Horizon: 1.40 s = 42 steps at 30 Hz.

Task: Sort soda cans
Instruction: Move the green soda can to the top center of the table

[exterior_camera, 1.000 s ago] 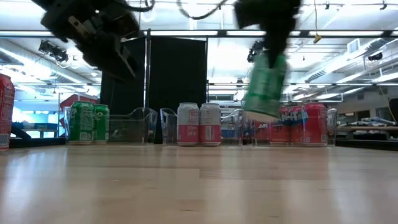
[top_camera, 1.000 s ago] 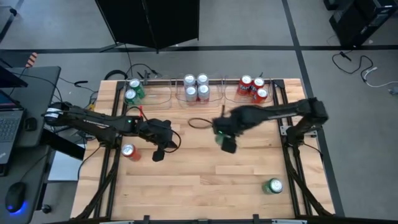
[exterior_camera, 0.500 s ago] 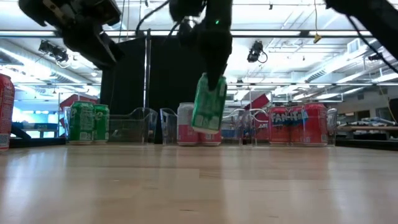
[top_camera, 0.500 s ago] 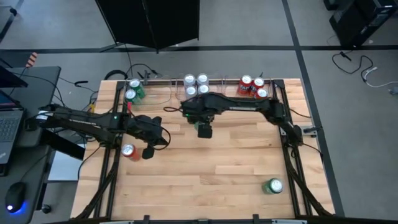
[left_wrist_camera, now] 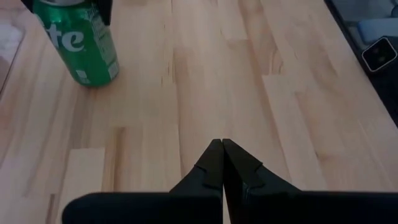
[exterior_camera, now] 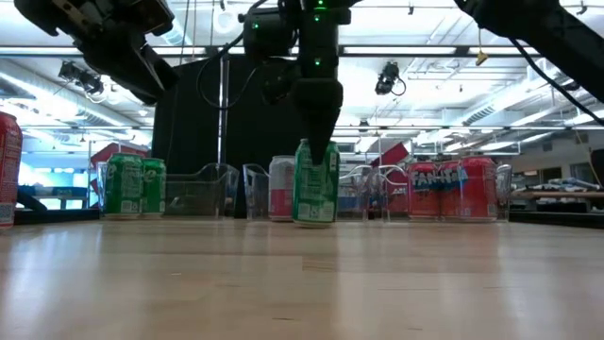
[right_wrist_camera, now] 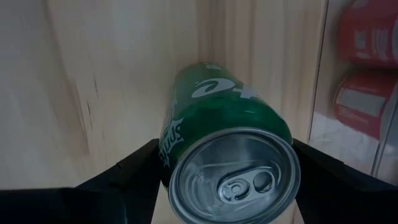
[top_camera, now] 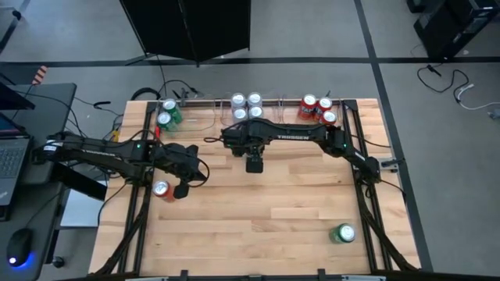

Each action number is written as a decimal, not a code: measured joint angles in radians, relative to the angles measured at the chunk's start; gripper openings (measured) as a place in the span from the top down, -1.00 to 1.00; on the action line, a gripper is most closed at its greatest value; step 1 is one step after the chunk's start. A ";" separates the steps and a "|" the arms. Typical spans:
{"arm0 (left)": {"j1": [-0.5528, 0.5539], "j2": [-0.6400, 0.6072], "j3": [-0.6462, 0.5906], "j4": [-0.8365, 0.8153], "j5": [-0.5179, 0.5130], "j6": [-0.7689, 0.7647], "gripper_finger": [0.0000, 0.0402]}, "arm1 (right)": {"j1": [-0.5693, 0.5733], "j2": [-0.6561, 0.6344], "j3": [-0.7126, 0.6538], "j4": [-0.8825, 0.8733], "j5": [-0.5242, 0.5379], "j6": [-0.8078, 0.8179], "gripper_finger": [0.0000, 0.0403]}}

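Low view: the right tool (exterior_camera: 317, 142) grips the upright green can (exterior_camera: 315, 185) from above, between its fingers.

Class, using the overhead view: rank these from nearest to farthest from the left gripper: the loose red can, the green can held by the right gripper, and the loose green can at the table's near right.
From the left gripper:
1. Loose red can, right beside it, near the table's left edge.
2. Held green can, mid-table in the right gripper.
3. Loose green can, far across at the near right corner.

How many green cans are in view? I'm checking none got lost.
4: two in the left tray, one held by the right gripper mid-table, one loose near the front right corner. None looks hidden.
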 joint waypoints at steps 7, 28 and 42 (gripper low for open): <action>0.000 0.000 0.000 -0.004 0.000 0.000 1.00 | -0.007 0.000 -0.001 0.038 0.000 0.002 -0.43; -0.001 0.001 0.000 -0.035 0.002 0.006 1.00 | 0.056 -0.055 0.105 -0.086 0.003 0.104 -0.51; -0.001 0.001 0.000 -0.050 0.005 0.021 1.00 | 0.307 -0.279 -0.059 -0.150 -0.041 0.513 0.44</action>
